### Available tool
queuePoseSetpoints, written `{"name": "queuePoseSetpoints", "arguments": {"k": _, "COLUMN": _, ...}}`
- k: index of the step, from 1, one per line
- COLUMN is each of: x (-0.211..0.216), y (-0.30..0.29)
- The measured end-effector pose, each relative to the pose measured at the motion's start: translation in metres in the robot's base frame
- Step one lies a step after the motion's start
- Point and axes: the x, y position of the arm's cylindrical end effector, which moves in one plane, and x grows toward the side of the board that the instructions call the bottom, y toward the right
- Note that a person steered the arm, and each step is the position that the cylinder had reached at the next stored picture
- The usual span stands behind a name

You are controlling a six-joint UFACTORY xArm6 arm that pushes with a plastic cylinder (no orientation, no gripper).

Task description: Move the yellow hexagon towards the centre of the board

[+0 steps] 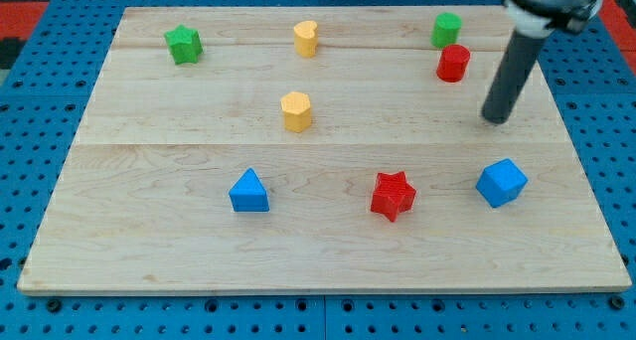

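**Get behind the hexagon first**

My tip [494,119], a bare rod holding nothing, sits far right, near the red cylinder [453,63]. The yellow hexagon [296,111] lies just left of centre. Circle to its left side, then push rightward gently.

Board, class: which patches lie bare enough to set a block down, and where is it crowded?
Bare: the strip below the blue triangle, red star and blue cube; also left of the yellow hexagon. Crowded: the top right, with green cylinder, red cylinder and my tip.
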Motion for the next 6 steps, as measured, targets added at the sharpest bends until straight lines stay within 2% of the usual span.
{"name": "queuePoseSetpoints", "arguments": {"k": 1, "x": 0.017, "y": -0.068}}
{"name": "queuePoseSetpoints", "arguments": {"k": 2, "x": 0.026, "y": -0.160}}
{"name": "queuePoseSetpoints", "arguments": {"k": 3, "x": 0.015, "y": -0.235}}
{"name": "queuePoseSetpoints", "arguments": {"k": 4, "x": -0.017, "y": -0.228}}
{"name": "queuePoseSetpoints", "arguments": {"k": 5, "x": -0.019, "y": -0.183}}
{"name": "queuePoseSetpoints", "arguments": {"k": 6, "x": -0.020, "y": -0.232}}
